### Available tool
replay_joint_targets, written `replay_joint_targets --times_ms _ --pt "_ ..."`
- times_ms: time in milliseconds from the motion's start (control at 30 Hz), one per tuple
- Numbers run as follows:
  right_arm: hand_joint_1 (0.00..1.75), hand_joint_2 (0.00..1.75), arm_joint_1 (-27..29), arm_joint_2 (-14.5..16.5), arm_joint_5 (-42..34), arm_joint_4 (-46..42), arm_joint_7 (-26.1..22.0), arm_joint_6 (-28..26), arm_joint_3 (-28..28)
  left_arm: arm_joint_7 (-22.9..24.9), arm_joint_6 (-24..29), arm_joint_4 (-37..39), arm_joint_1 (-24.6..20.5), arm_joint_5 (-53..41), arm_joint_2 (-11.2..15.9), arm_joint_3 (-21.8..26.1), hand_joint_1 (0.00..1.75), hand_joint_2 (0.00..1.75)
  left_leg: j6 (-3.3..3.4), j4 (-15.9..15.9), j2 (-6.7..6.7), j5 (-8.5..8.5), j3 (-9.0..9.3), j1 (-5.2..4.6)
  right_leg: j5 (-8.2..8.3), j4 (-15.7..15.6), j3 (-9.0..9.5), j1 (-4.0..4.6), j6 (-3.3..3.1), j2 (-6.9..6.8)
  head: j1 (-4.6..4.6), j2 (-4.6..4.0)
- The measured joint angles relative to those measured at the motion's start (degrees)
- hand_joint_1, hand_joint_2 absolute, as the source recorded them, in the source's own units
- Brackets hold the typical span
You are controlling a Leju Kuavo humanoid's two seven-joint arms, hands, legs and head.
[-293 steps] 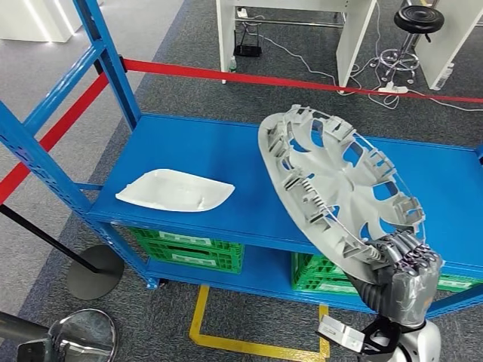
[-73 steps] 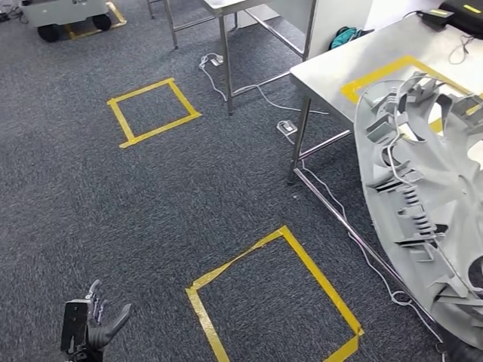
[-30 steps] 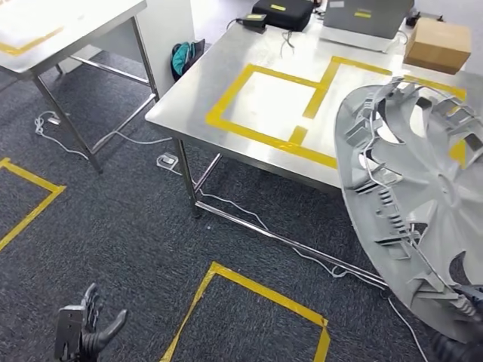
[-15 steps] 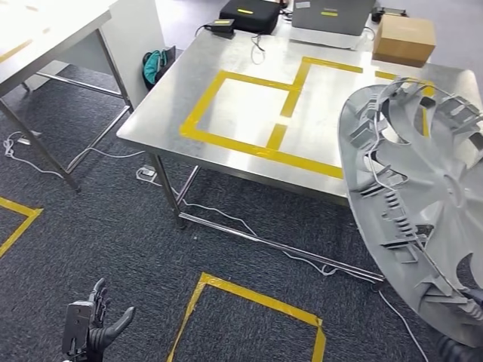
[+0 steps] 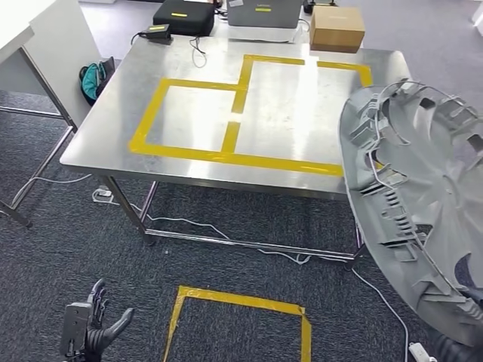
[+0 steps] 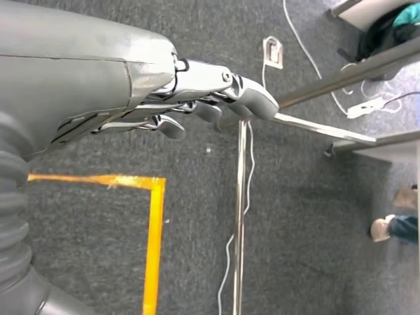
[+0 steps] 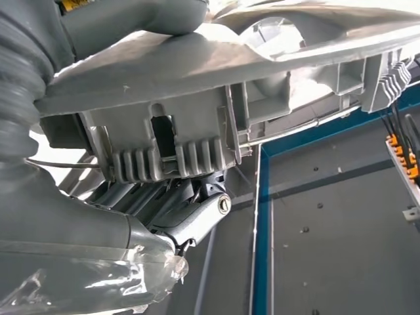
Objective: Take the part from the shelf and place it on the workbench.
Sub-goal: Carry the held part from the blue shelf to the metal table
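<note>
A large grey plastic wheel cover [image 5: 421, 204] stands tilted at the right of the head view, its ribbed back facing me. My right hand [image 7: 163, 216] grips its lower rim [image 7: 208, 85]; its tips show at the bottom right corner [image 5: 464, 339]. The steel workbench [image 5: 188, 162], marked with yellow tape rectangles, stands ahead, and the cover overlaps its right end. My left hand [image 5: 93, 328] hangs low at the left over the carpet, fingers spread and holding nothing [image 6: 198, 105].
A black case [image 5: 185, 15], a laptop [image 5: 263, 11] and a cardboard box [image 5: 337, 28] sit along the bench's far edge. Cables [image 5: 239, 237] and a power strip [image 5: 419, 352] lie on the carpet beneath it. A yellow floor square [image 5: 239, 324] lies in front. Another table's edge [image 5: 34, 45] stands left.
The camera has turned and come nearer: the workbench has shifted left and now sits square ahead. The wheel cover stays held at the right. My left hand still hangs open.
</note>
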Motion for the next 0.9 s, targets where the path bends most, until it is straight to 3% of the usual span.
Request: replay_joint_targets --times_ms 67,100,133,167,200,233,267,333,367,400,533,600,667,700,733,767,833,867,900 --pt "1.75 1.75 0.0 0.0 -0.1 0.0 0.0 0.0 0.0 0.0 0.0 0.0 0.0 -0.2 0.0 -0.1 0.00 1.75 0.79 -0.2 1.20 -0.10 0.31 0.14 -1.96 3.2 -1.44 0.05 0.59 -3.26 0.37 0.00" --pt "1.75 1.75 -0.1 0.0 -0.1 0.0 0.0 0.0 0.0 0.1 0.0 0.0 0.0 -0.3 0.0 -0.1 0.00 1.75 1.05 -0.2 1.84 -0.24 0.45 0.11 -3.78 6.7 -3.18 0.06 0.87 -5.25 0.59 0.00" --pt "1.75 1.75 -0.2 0.0 -0.1 0.0 0.0 0.0 0.0 0.1 0.0 0.0 0.2 -0.4 0.0 -0.1 0.00 1.75 1.19 -0.2 2.51 -0.41 0.56 0.09 -5.76 11.0 -5.48 -0.01 1.14 -6.42 0.79 0.00" --pt "1.75 1.75 -0.2 0.0 -0.2 0.0 -0.1 0.0 0.0 0.2 0.0 0.0 0.4 -0.4 0.0 -0.1 0.00 1.75 1.23 -0.2 3.23 -0.58 0.68 0.07 -7.19 14.8 -7.67 -0.11 1.36 -6.87 0.84 0.00" --pt "1.75 1.75 -0.2 0.0 -0.2 0.0 -0.1 0.0 0.0 0.3 0.0 0.0 0.5 -0.5 0.0 -0.1 0.00 1.75 1.18 -0.2 3.90 -0.79 0.86 0.07 -7.49 17.0 -9.04 -0.21 1.50 -7.00 0.84 0.00" --pt "1.75 1.75 -0.2 0.0 -0.2 0.0 -0.1 0.0 0.0 0.3 0.1 0.0 0.5 -0.6 0.0 -0.1 0.00 1.75 1.03 -0.2 4.38 -1.08 1.13 0.10 -6.53 16.9 -9.23 -0.29 1.59 -7.09 0.84 0.00" --pt "1.75 1.75 -0.1 0.0 -0.1 0.0 -0.1 0.0 0.1 0.5 0.1 0.0 0.5 -0.7 0.0 -0.1 0.00 1.75 0.81 -0.2 4.74 -1.42 1.53 0.16 -4.54 14.2 -8.06 -0.35 1.64 -7.26 0.82 0.00" --pt "1.75 1.75 0.1 0.0 0.2 0.2 0.1 0.0 0.2 0.8 0.1 0.0 0.5 -0.9 0.0 -0.1 0.00 1.75 0.11 -0.2 5.24 -2.24 2.49 0.19 -0.40 5.9 -3.73 -0.42 1.78 -8.09 0.87 0.00" --pt "1.75 1.75 0.2 0.0 0.6 0.3 0.2 0.0 0.4 0.9 0.0 -0.1 0.5 -0.9 0.0 0.0 0.00 1.75 -0.24 -0.2 5.46 -2.67 2.91 0.12 0.59 2.8 -2.02 -0.40 1.65 -8.36 0.87 0.00" --pt "1.75 1.75 0.2 0.0 0.9 0.4 0.4 0.0 0.5 1.0 0.0 -0.1 0.5 -0.9 0.0 0.0 0.00 1.75 -0.57 -0.2 5.62 -3.01 3.22 0.02 0.78 1.2 -1.14 -0.34 1.38 -8.55 0.86 0.00" --pt "1.75 1.75 0.8 0.0 1.3 1.1 0.2 0.0 0.8 1.1 0.0 -0.4 0.5 -1.1 -0.1 0.1 0.00 1.75 -1.93 0.0 5.18 -3.87 3.84 0.27 0.03 0.7 -0.33 -0.14 -0.50 -7.86 0.74 0.00" --pt "1.75 1.75 1.1 0.0 1.3 1.5 0.1 0.0 1.0 1.2 0.0 -0.6 0.6 -1.2 -0.1 0.2 0.00 1.75 -2.21 4.9 3.85 -6.07 1.30 0.28 -0.22 0.5 0.66 -0.27 -1.29 -7.49 0.59 0.00" --pt "1.75 1.75 1.1 0.0 1.5 2.0 0.3 0.0 1.2 1.3 -0.1 -0.6 0.9 -1.3 -0.2 0.3 0.00 1.75 -2.12 13.3 3.14 -8.92 -3.95 0.07 -0.94 0.5 1.39 -0.10 -1.86 -7.00 0.52 0.00" --pt "1.75 1.75 1.2 0.0 1.6 2.3 0.6 0.0 1.2 1.3 -0.1 -0.6 1.1 -1.3 -0.2 0.4 0.00 1.75 -1.99 16.3 3.05 -9.11 -6.26 -0.04 -1.44 0.5 1.91 0.02 -2.01 -6.62 0.51 0.00" --pt "1.75 1.75 1.3 0.0 1.7 2.6 0.8 0.0 1.3 1.4 -0.2 -0.6 1.2 -1.3 -0.2 0.5 0.00 1.75 -1.78 17.2 3.01 -7.98 -7.65 -0.17 -2.02 0.5 2.60 0.13 -2.06 -6.22 0.52 0.00" --pt "1.75 1.75 1.4 0.0 1.8 2.8 1.0 0.0 1.3 1.4 -0.2 -0.6 1.3 -1.3 -0.2 0.6 0.00 1.75 -1.47 15.8 2.95 -5.57 -7.90 -0.34 -2.68 0.5 3.46 0.21 -2.02 -5.86 0.50 0.00" --pt "1.75 1.75 1.6 0.0 1.8 3.2 1.2 0.0 1.3 1.5 -0.2 -0.6 1.4 -1.3 -0.2 0.8 0.00 1.75 -0.56 8.9 2.63 0.34 -6.14 -0.82 -4.26 0.4 5.28 0.34 -1.78 -5.34 0.54 0.00" --pt "1.75 1.75 1.6 0.0 1.8 3.3 1.2 0.0 1.3 1.6 -0.2 -0.6 1.4 -1.3 -0.2 0.9 0.00 1.75 -0.13 5.5 2.45 1.88 -4.84 -1.05 -5.05 0.3 5.93 0.40 -1.56 -5.08 0.57 0.00" --pt "1.75 1.75 1.7 0.0 1.8 3.4 1.2 0.0 1.3 1.7 -0.2 -0.7 1.5 -1.4 -0.2 0.9 0.00 1.75 0.18 3.1 2.31 2.27 -3.81 -1.27 -5.66 -0.1 6.45 0.39 -1.30 -4.91 0.66 0.00"
